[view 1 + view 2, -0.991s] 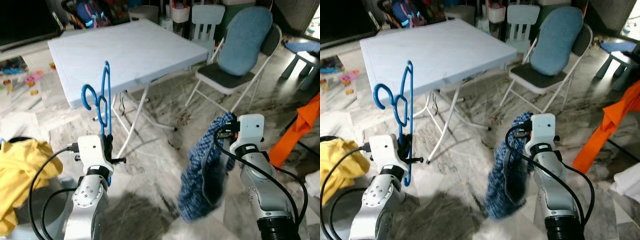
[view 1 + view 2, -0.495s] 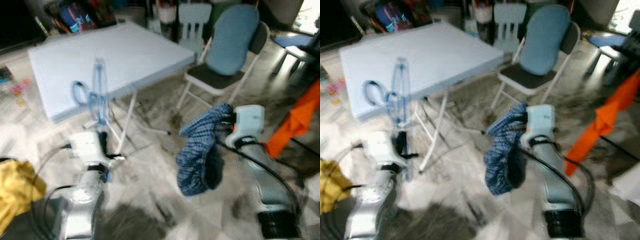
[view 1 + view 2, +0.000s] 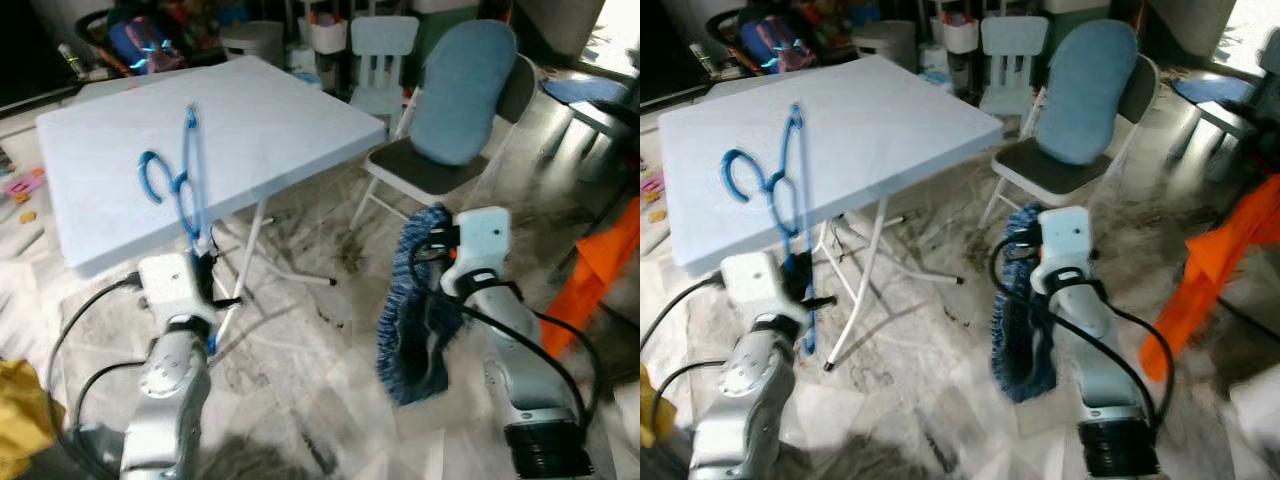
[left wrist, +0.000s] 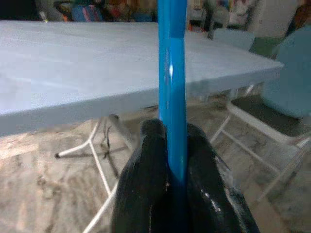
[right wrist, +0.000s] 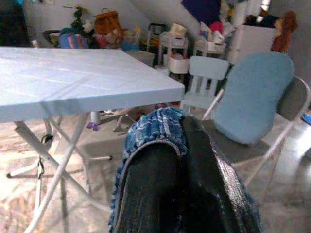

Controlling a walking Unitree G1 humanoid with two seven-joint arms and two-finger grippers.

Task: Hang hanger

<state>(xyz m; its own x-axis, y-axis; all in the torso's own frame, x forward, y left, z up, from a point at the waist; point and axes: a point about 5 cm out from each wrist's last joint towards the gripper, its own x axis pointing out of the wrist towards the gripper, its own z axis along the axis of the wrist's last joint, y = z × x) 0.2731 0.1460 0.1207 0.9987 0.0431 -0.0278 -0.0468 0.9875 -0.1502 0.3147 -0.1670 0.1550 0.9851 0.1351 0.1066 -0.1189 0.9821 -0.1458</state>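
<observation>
Left gripper (image 4: 170, 160) is clamped on the blue hanger (image 3: 186, 185), upright before the table (image 3: 260, 110) edge. Right gripper (image 5: 182, 160) pinches a blue plaid cloth (image 3: 410, 300) dangling over the floor.

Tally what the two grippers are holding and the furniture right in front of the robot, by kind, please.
Blue hanger, in the left gripper: 1
Blue plaid garment, in the right gripper: 1
Folding table: 1
Folding chair: 1
Small child's chair: 1
Total: 5
</observation>
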